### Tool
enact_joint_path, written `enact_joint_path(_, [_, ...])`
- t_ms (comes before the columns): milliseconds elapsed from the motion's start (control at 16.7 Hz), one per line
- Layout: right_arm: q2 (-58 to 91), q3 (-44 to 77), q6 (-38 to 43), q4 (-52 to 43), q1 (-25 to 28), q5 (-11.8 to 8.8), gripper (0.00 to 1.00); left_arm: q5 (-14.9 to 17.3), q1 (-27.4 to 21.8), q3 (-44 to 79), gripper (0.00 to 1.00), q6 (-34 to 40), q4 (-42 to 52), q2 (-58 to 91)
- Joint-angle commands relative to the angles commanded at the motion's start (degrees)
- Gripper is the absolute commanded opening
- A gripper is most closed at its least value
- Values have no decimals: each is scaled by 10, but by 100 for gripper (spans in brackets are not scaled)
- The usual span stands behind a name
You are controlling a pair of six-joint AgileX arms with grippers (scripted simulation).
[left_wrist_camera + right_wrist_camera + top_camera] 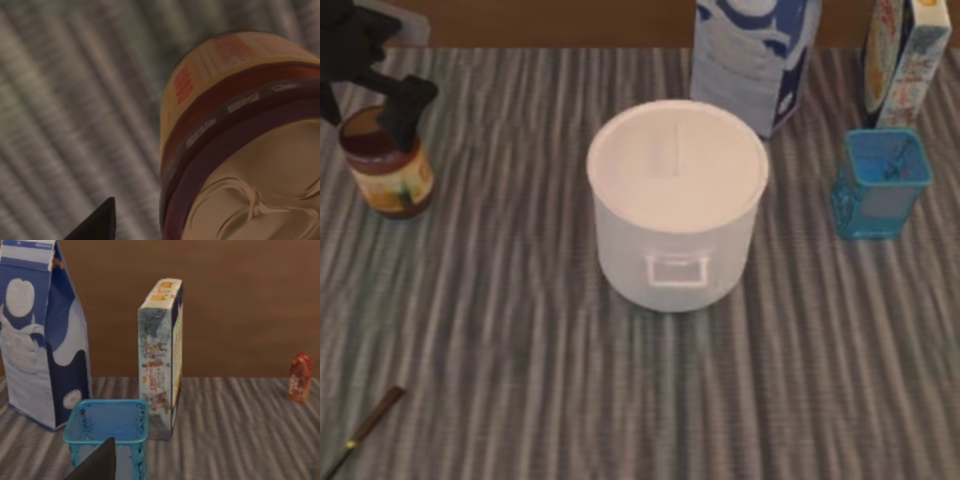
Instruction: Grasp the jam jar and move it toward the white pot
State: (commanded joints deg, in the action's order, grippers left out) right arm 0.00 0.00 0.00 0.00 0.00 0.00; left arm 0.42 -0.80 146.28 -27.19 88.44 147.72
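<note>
The jam jar (388, 172) stands upright at the table's far left, with a dark brown lid, reddish contents and a yellow-orange label. My left gripper (365, 108) hangs right over it, open, with its dark fingers on either side of the lid. In the left wrist view the jam jar (240, 135) fills the right half of the picture, and one fingertip (97, 225) stays a little apart from its lid. The white pot (677, 205), lidded and with a rectangular side handle, stands mid-table, well to the right of the jar. My right gripper (160, 477) is outside the top view, and only one of its fingertips (97, 465) shows.
A blue-and-white carton (755, 55) stands behind the pot. A printed box (905, 55) and a blue mesh basket (880, 185) stand at the right. A thin brown stick (365, 430) lies near the front left. A small orange-red item (300, 377) sits far off in the right wrist view.
</note>
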Motion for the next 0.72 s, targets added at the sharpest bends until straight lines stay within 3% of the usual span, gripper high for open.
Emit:
enact_joint_path(420, [0,0,0,0,0,0,100,0,3,-144,100,-2,-119,-23])
enact_joint_path(720, [0,0,0,0,0,0,100,0,3,-152,100,-2,-127,-24])
